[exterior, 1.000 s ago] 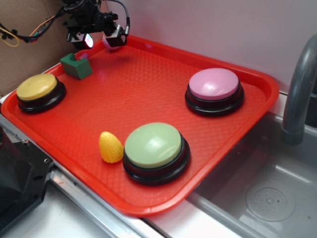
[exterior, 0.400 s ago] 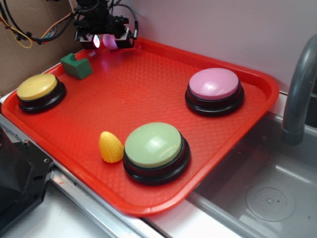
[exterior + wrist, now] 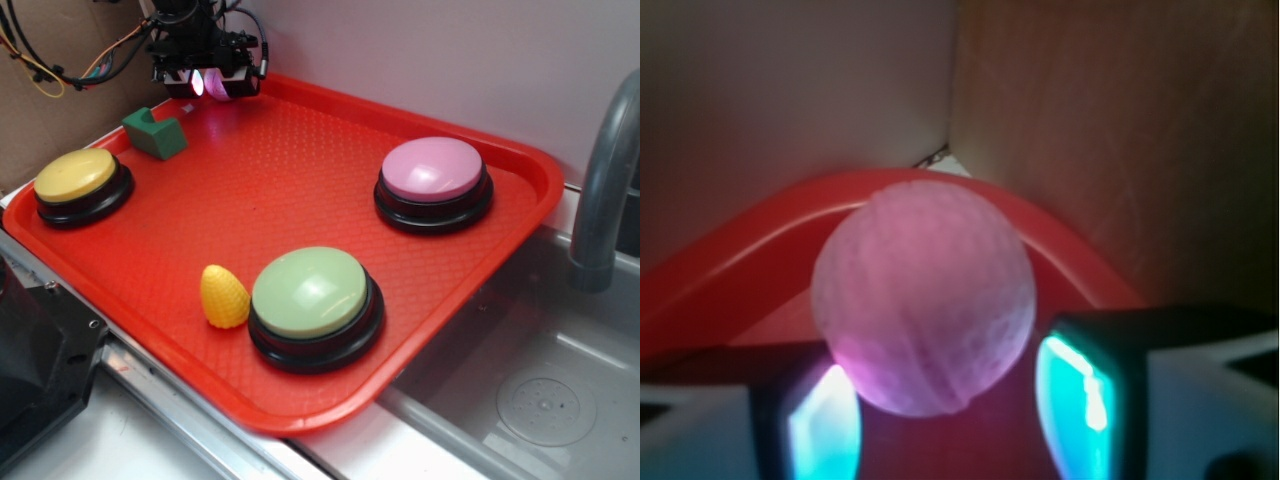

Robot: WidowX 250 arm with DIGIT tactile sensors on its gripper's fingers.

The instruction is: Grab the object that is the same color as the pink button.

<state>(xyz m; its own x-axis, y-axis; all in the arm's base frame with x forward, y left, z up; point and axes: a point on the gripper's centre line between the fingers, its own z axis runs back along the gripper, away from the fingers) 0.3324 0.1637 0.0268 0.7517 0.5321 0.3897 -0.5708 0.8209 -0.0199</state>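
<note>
The small pink dimpled ball is at the tray's far left corner, between the fingers of my gripper. In the wrist view the ball fills the space between the two glowing pads, and both pads press against its sides. The gripper is shut on the ball. The pink button, a large dome on a black base, stands at the right side of the red tray, far from the gripper.
On the tray are a green block just in front of the gripper, a yellow button at the left, a pale green button and a yellow ridged cone at the front. A grey faucet and a sink lie to the right.
The gripper has moved right along the tray's back edge and its fingers have drawn in around the pink ball, which now sits between both pads.
</note>
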